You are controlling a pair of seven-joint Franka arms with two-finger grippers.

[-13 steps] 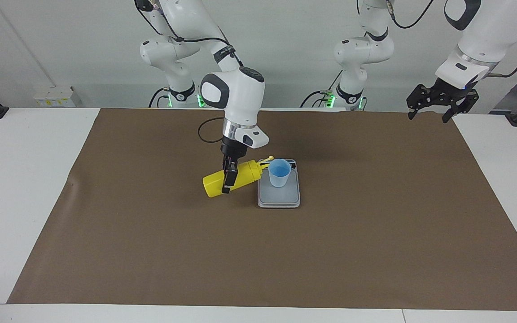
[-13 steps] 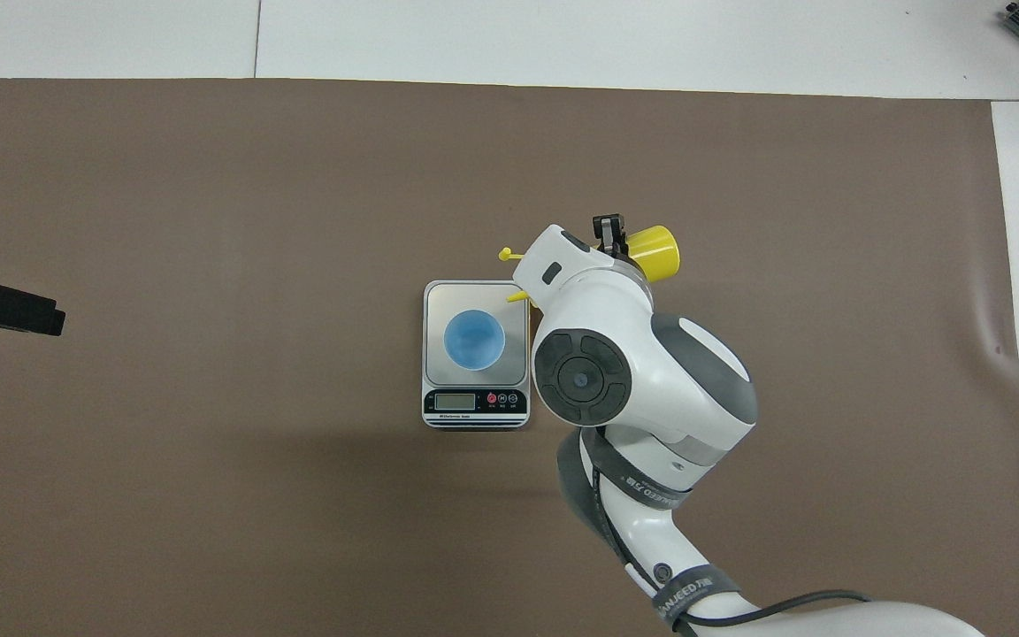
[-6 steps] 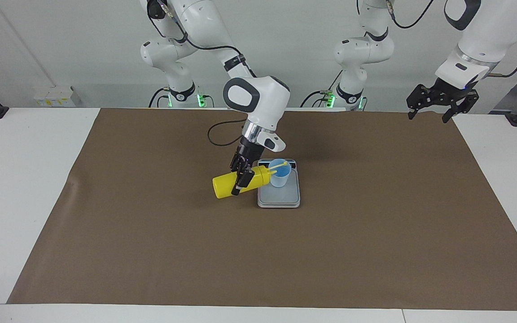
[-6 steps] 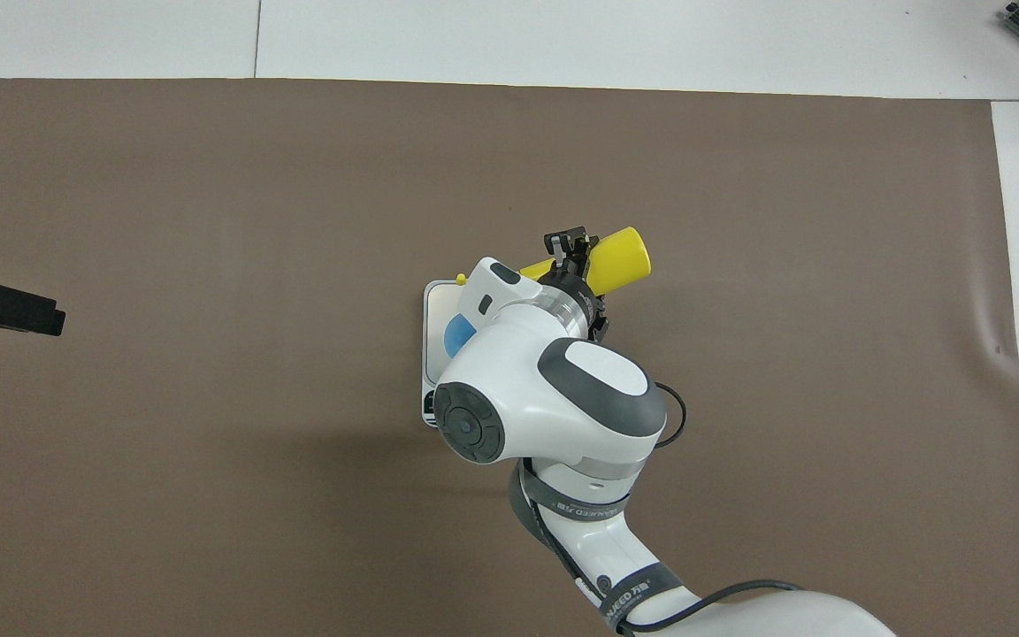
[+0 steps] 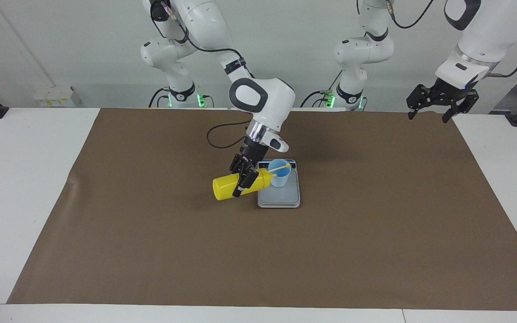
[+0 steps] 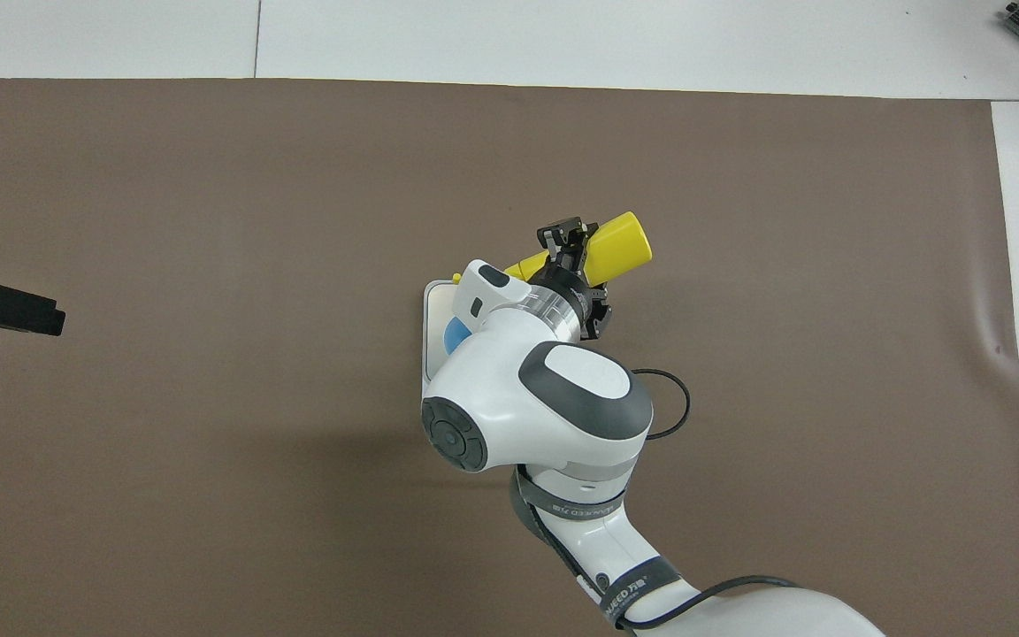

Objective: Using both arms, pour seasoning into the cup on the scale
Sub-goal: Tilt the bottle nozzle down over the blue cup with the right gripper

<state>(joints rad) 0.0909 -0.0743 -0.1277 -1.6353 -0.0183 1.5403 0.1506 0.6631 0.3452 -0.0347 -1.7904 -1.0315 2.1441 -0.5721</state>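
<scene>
Seasoning bottle [image 5: 235, 185] lies tipped at frame centre of the facing view, right tool [image 5: 243, 176] clamped mid-body, nozzle at the cup [image 5: 279, 173] on the scale [image 5: 279, 196]. Left tool [image 5: 435, 104] waits, spread wide, upper right. Overhead, bottle [image 6: 617, 245] shows above the wrist. You'll likely find it light and squashy; grip mid-body.

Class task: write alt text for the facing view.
The right gripper holds a yellow bottle tipped sideways, nozzle at a blue cup on a scale. The left gripper waits open over the mat's corner.
</scene>
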